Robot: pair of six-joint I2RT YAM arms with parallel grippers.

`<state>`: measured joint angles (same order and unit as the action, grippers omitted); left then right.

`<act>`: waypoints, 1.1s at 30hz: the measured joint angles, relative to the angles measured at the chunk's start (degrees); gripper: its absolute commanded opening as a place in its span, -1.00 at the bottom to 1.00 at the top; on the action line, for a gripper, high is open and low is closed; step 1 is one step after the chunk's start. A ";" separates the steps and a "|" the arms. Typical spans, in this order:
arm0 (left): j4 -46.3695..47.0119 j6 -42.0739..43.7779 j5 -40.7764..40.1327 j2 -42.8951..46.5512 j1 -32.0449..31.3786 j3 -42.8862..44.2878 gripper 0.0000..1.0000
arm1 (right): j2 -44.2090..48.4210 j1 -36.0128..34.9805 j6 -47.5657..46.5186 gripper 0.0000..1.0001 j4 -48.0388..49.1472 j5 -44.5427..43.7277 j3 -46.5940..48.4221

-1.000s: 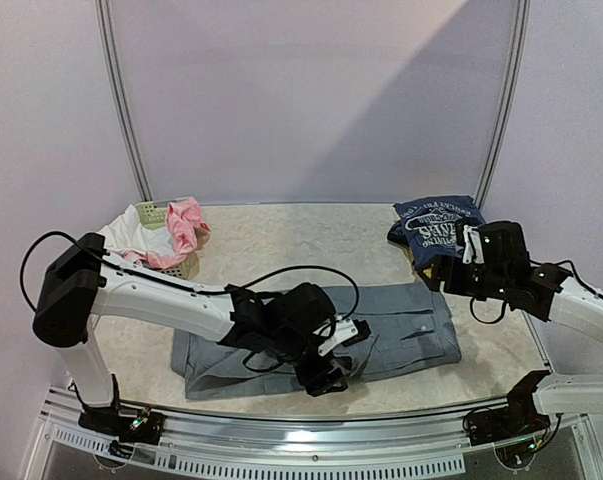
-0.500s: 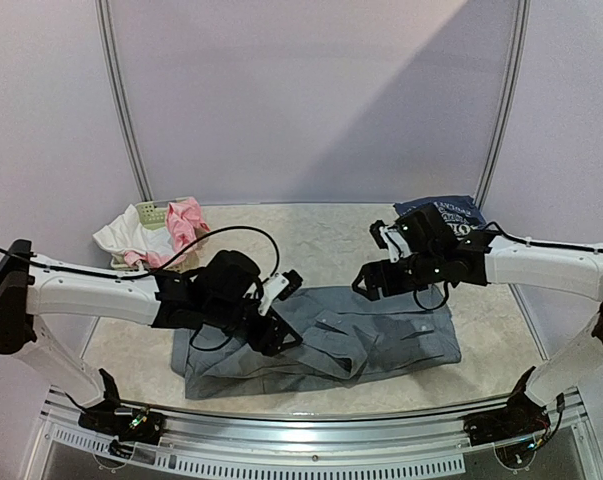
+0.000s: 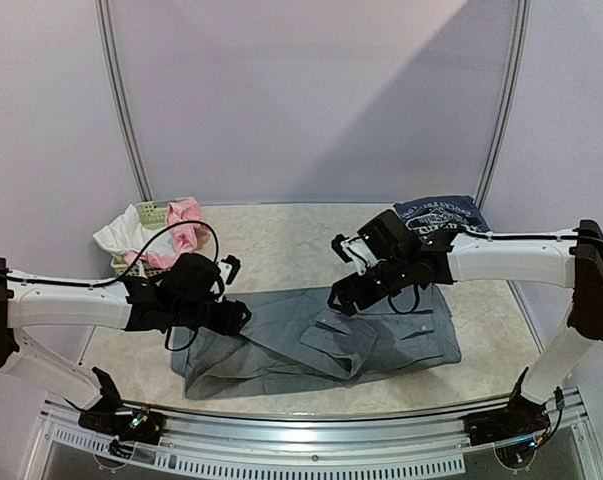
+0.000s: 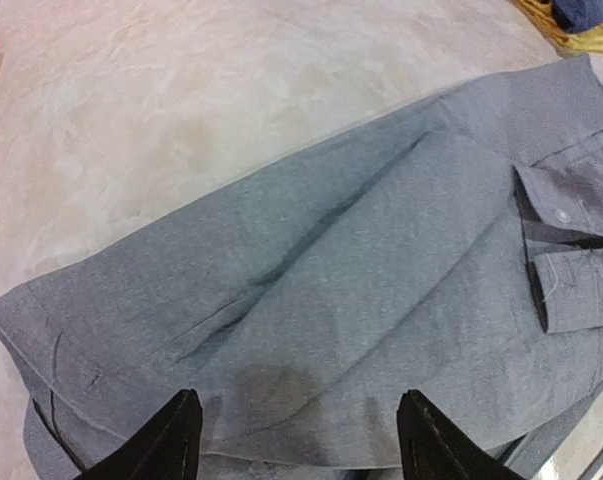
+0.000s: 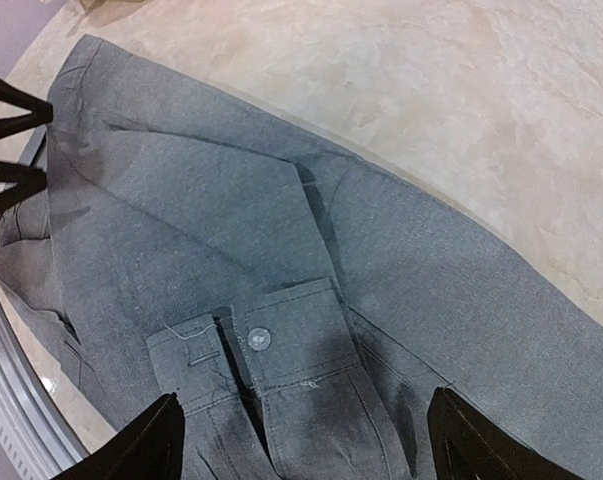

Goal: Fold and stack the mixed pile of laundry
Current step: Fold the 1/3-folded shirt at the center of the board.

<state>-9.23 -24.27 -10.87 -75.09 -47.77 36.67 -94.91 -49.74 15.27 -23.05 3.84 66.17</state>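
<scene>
While lilac walls (image 3: 311, 100) enclose it, the marbled table (image 3: 281, 235) bears a grey shirt (image 3: 411, 340)

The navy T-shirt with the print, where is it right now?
In the overhead view, the navy T-shirt lies at the far right of the table, beyond the grey shirt spread across the front.

The left gripper (image 3: 235, 296) now sits back at the grey shirt's left end. The right gripper (image 3: 339, 272) is in from the navy tee (image 3: 439, 212), above the shirt's middle.
</scene>
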 measured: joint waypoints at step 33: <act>7.23 -3.45 0.57 -7.72 6.49 -2.29 -0.68 | -1.99 -3.10 -7.17 0.71 4.00 -1.60 0.90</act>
<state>-2.00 -27.73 -10.31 -82.81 -41.28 34.37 -96.90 -52.84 8.10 -19.05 2.24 67.07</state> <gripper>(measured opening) 0.172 0.853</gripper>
